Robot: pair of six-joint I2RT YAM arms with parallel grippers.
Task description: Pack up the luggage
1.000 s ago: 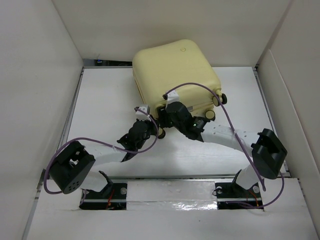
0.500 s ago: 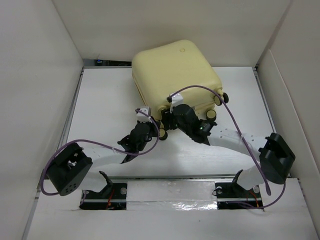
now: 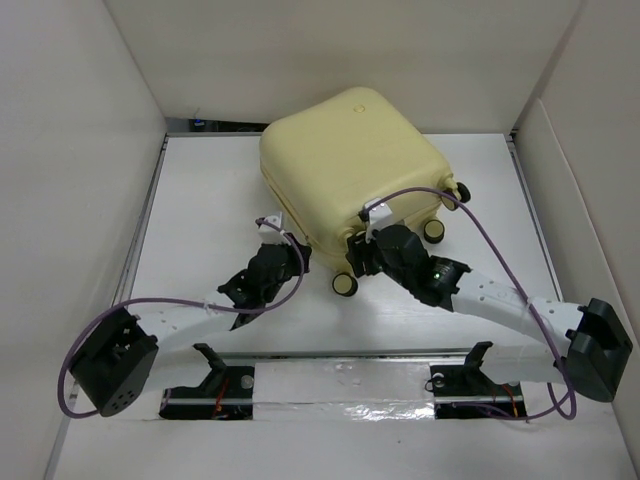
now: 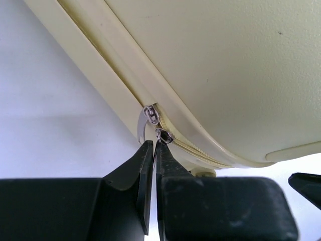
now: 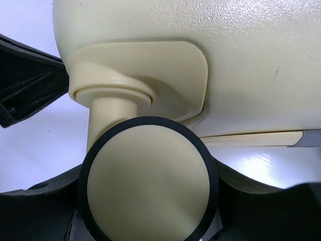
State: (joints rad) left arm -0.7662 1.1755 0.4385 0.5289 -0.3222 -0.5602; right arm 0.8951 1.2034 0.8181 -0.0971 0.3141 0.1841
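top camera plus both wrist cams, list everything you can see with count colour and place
luggage: one, pale yellow, closed, at the back centre of the table
caster wheels: at least three showing, cream with black rims, along the suitcase's near right edge
zipper pulls: two, silvery metal, side by side on the seam at its near left corner
table: one, white, under everything
walls: white panels, left, back and right
cables: two, purple, one looping along each arm
arms: two, white and black, reaching in from the near edge
left gripper: black, shut, tips right at the zipper pulls
right gripper: black, clamped on one of the caster wheels
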